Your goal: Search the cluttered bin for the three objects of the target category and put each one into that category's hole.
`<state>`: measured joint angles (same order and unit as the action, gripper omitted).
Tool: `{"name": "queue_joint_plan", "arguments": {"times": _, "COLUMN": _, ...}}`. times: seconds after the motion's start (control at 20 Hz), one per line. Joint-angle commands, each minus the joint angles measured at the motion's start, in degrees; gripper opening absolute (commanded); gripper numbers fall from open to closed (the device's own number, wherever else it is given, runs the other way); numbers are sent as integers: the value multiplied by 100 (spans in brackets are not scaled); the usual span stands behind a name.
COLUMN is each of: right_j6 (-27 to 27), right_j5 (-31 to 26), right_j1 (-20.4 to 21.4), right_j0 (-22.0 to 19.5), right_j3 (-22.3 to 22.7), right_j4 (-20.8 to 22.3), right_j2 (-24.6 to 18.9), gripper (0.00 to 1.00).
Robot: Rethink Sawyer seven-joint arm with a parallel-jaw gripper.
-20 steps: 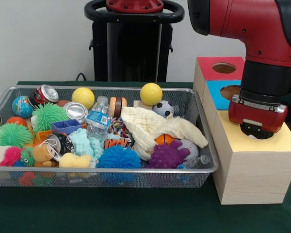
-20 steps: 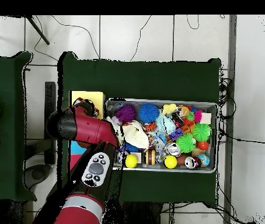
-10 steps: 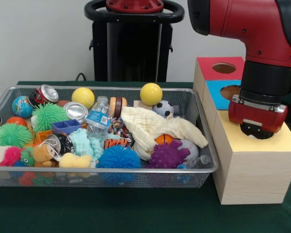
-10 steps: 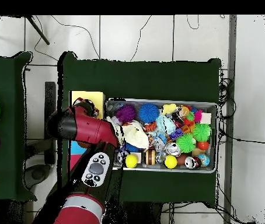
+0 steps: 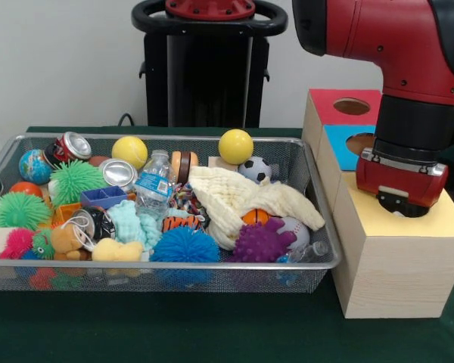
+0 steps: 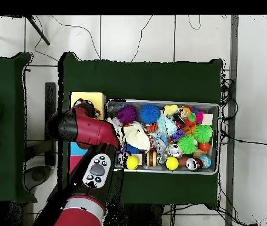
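The wire bin [image 5: 318,261] holds a jumble of toys: two yellow balls [image 5: 235,146], a small soccer ball [image 5: 254,169], spiky balls in blue [image 5: 185,246], purple [image 5: 262,242] and green [image 5: 18,209], cans [image 5: 119,173], a water bottle [image 5: 154,184] and a cream cloth [image 5: 234,195]. To its right stands the wooden box with a red top and hole [image 5: 352,106], a blue top whose hole [image 5: 359,141] is partly hidden, and a yellow top [image 5: 439,219]. My gripper [image 5: 403,206] hangs low over the yellow top, its end hidden in the hole. In the overhead view the arm [image 6: 80,126] covers the box beside the bin [image 6: 162,103].
The black pedestal [image 5: 208,68] rises behind the bin. Dark green cloth [image 5: 212,325] covers the table around bin and box. In the overhead view a second green table [image 6: 6,106] with coloured bowls stands to the left.
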<state>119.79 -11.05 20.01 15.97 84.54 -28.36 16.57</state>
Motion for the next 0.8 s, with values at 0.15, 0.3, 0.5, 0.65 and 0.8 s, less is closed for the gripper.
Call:
{"name": "queue_joint_plan", "arguments": {"times": 0.15, "right_j6": 1063, "right_j5": -189, "right_j1": -445, "right_j0": -323, "right_j3": 563, "right_j4": -108, "right_j2": -709, "gripper": 0}}
{"name": "queue_joint_plan", "arguments": {"times": 0.3, "right_j6": 1059, "right_j5": -223, "right_j1": -450, "right_j0": -327, "right_j3": 551, "right_j4": -113, "right_j2": -707, "gripper": 0}}
{"name": "queue_joint_plan", "arguments": {"times": 0.5, "right_j6": 1050, "right_j5": -383, "right_j1": -421, "right_j0": -389, "right_j3": 545, "right_j4": -156, "right_j2": -775, "gripper": 0}}
{"name": "queue_joint_plan", "arguments": {"times": 0.65, "right_j6": 1057, "right_j5": -655, "right_j1": -381, "right_j0": -391, "right_j3": 483, "right_j4": -197, "right_j2": -740, "gripper": 0}}
{"name": "queue_joint_plan", "arguments": {"times": 0.8, "right_j6": 1027, "right_j5": -803, "right_j1": -370, "right_j0": -395, "right_j3": 412, "right_j4": -178, "right_j2": -684, "gripper": 0}}
